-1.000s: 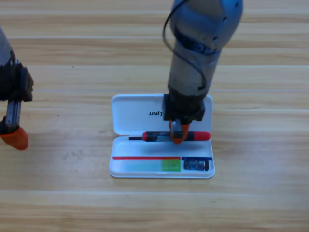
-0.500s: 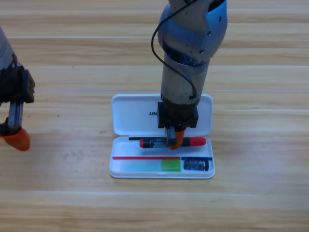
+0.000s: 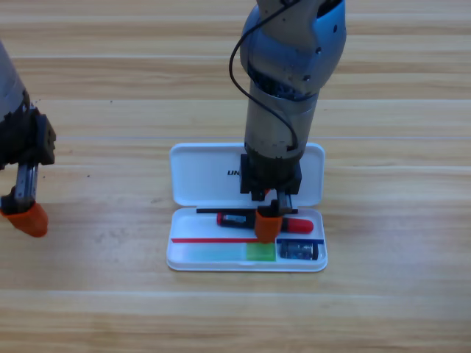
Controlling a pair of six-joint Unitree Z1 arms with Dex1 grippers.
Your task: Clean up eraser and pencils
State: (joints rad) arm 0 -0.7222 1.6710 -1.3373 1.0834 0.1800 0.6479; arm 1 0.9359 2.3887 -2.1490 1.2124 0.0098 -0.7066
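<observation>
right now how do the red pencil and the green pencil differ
The red pencil is red with a black label; the green pencil is bright green with a pale half. The red lies in the white case's upper slot under the right hand; the green lies lower, uncovered. Both lie flat, crosswise.

On the inside of the white plastic pencil case's open lid [image 3: 206,173], black printed letters begin at about 9 o'clock of the grey arm's wrist; only a fragment like "UN" shows, the rest hidden behind the arm; the red pencil with its black label [image 3: 237,219] bears pale print too small to read.
</observation>
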